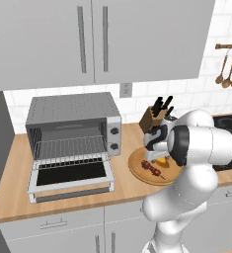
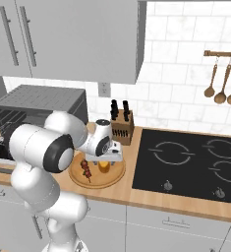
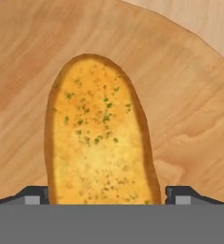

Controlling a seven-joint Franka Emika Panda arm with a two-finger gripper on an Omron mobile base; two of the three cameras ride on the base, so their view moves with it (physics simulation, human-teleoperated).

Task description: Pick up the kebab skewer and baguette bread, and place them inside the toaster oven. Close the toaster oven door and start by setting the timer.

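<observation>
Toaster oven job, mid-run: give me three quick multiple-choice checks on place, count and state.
1. Where does the kebab skewer lie?
A. on the round wooden plate
B. on the oven rack
C. on the hob

2. How many knobs does the toaster oven have on its right panel?
A. one
B. two
C. four

3. How is the toaster oven door?
A. shut
B. dropped open
C. removed

Answers:
1 A, it rests on the plate beside the baguette bread, which the tool straddles.
2 B, two dark knobs show.
3 B, the flap hangs forward, rack exposed.
</observation>
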